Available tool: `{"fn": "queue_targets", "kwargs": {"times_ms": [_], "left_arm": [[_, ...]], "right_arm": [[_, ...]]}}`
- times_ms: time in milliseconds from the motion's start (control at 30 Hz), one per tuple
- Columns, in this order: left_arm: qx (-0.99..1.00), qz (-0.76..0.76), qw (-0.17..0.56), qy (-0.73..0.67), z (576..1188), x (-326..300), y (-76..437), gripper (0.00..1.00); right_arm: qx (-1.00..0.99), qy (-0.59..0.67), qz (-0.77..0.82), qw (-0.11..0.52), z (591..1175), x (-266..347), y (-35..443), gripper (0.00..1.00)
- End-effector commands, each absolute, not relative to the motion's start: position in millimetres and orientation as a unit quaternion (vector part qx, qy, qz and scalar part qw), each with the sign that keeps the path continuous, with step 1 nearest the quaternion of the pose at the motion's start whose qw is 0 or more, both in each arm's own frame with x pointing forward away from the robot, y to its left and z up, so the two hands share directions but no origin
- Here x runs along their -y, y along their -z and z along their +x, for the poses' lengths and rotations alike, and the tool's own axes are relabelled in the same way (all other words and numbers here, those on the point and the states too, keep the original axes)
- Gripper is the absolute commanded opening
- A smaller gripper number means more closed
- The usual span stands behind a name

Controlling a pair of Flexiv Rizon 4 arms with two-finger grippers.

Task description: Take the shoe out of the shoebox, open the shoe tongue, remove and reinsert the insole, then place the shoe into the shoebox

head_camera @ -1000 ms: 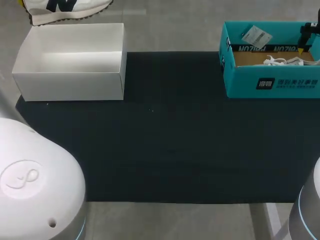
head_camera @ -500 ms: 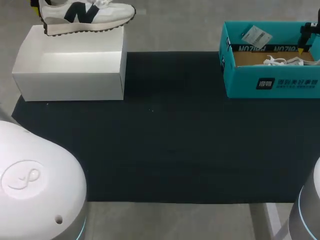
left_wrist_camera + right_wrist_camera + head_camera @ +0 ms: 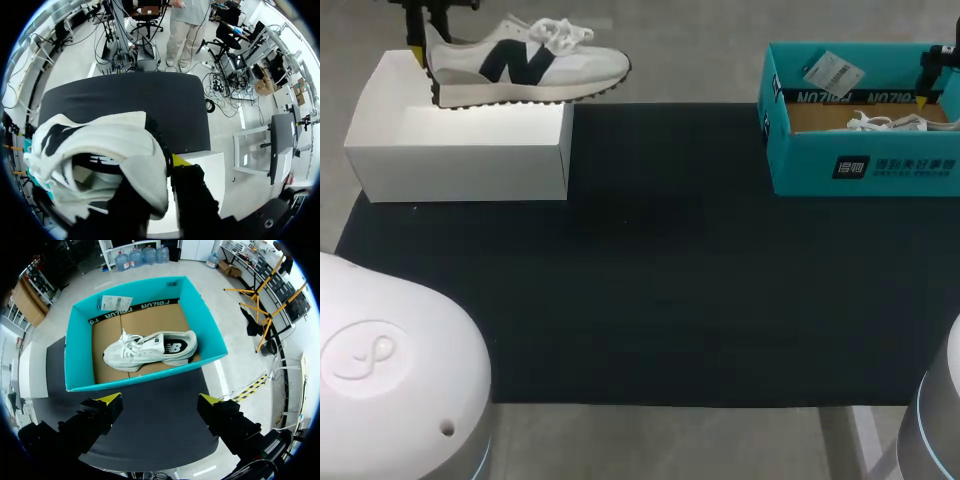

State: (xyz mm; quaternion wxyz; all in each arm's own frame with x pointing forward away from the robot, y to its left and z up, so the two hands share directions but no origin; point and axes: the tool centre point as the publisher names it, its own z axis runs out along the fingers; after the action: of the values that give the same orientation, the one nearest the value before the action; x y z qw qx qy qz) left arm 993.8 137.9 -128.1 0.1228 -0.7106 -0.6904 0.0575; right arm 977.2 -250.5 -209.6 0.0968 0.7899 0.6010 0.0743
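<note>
- Your left fingers (image 3: 180, 161) clamp the heel of the white sneaker (image 3: 525, 68). One yellow tip sits against the outside of the heel collar, and the other finger is hidden behind the shoe.
- The sneaker hangs level over the far rim of the white shoebox (image 3: 460, 155), its toe reaching past the box's wall toward the middle of the counter (image 3: 650, 300).
- Your right fingers (image 3: 111, 400) stand wide apart, holding nothing.
- Ahead of them, the teal shoebox (image 3: 80, 365) holds a second white sneaker (image 3: 150, 349).
</note>
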Motion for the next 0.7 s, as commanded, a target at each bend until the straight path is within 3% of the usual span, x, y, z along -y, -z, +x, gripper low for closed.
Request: {"fn": "queue_targets", "kwargs": {"times_ms": [33,700], "left_arm": [[0.676,-0.706,-0.117,0.176,937,-125,115,0.0],[0.694,-0.682,-0.132,0.189,863,-58,141,0.0]], "right_arm": [[-0.601,-0.075,0.79,0.097,978,251,210,1.0],[-0.601,-0.075,0.79,0.097,978,251,210,1.0]]}}
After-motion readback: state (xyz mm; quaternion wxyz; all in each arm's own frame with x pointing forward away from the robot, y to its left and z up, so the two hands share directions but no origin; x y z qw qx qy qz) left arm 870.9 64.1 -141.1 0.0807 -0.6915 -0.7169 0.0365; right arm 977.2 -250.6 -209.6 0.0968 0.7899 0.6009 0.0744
